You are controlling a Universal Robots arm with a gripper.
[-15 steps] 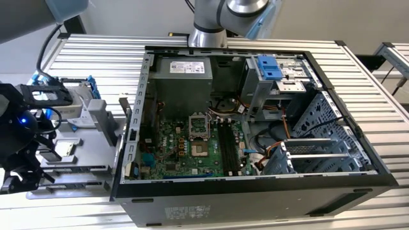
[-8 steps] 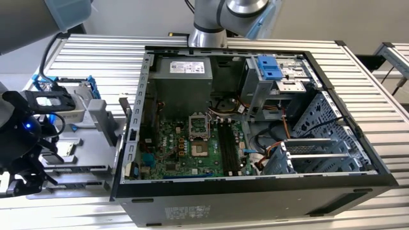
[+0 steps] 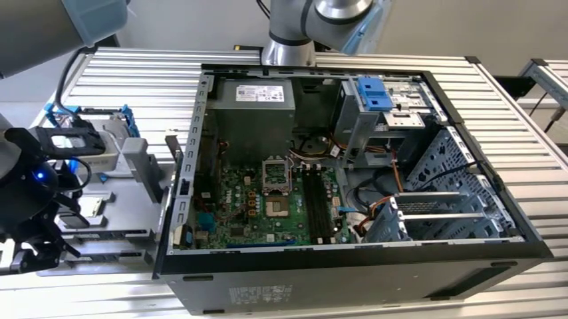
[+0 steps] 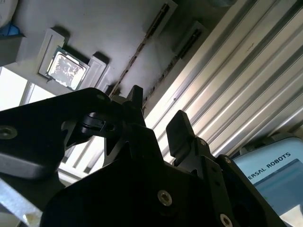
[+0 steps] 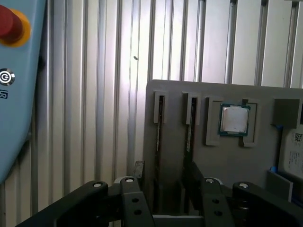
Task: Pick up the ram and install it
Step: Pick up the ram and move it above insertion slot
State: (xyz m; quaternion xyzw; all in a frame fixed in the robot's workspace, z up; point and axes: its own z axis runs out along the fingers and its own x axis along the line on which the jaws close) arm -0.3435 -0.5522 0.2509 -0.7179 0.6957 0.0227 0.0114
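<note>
- A ribbed aluminium desk (image 3: 133,73) carries everything. In the first wrist view a pale blue plastic panel (image 5: 21,104) with a round red button (image 5: 8,23) lies near a flat grey slotted holder (image 5: 175,92).
- The black pincer (image 5: 168,203) hangs over that holder, fingers apart and gripping nothing.
- The thin, greenish-edged ram stick (image 5: 188,132) stands on edge in a narrow slot of the holder. A second stick (image 5: 159,125) stands in the parallel slot just beside it.
- A square silver chip (image 5: 234,119) sits in a recess next to the slots.
- Towards the exterior view's right lies an open black metal computer case (image 3: 355,286). It holds a green motherboard (image 3: 257,199) with long black slots (image 3: 320,199), a blue plastic bracket (image 3: 373,93) and a perforated steel cage (image 3: 461,166).
</note>
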